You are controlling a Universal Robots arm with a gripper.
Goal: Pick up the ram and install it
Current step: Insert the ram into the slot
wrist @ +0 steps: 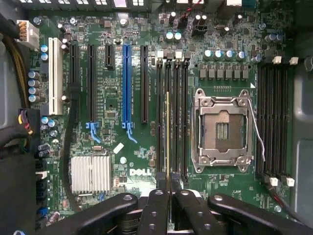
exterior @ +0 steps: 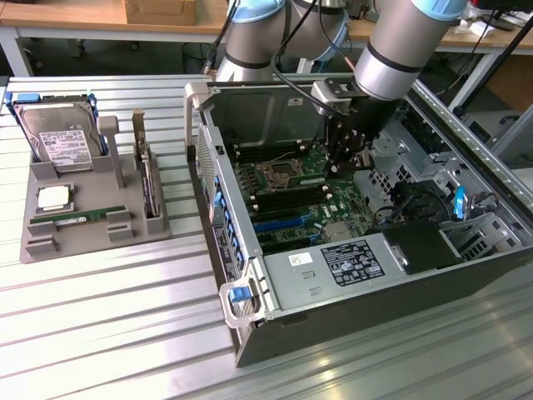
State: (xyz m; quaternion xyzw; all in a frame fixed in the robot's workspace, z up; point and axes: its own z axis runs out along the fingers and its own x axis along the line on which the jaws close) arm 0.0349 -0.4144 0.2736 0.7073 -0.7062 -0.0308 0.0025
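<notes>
Holding: my gripper (wrist: pixel 169 188), jaws clamped on one ram (wrist: pixel 167 137), edge-on.
Place: ram over the memory slots (wrist: pixel 172 117) beside the one empty CPU socket (wrist: pixel 222 129).
Slots: four this side, four beyond.
Room: open above the motherboard (exterior: pixel 291 187).
Tray (exterior: pixel 92 225): one more memory stick (exterior: pixel 79 218).

"DELL" is printed in white on the motherboard (wrist: pixel 122 58), just beside the silver heatsink (wrist: pixel 91 174). In the exterior view, "85" is read on a small white sticker (exterior: pixel 301 259) on the drive cage (exterior: pixel 312 287), near its black label (exterior: pixel 351 262), whose print cannot be read.
</notes>
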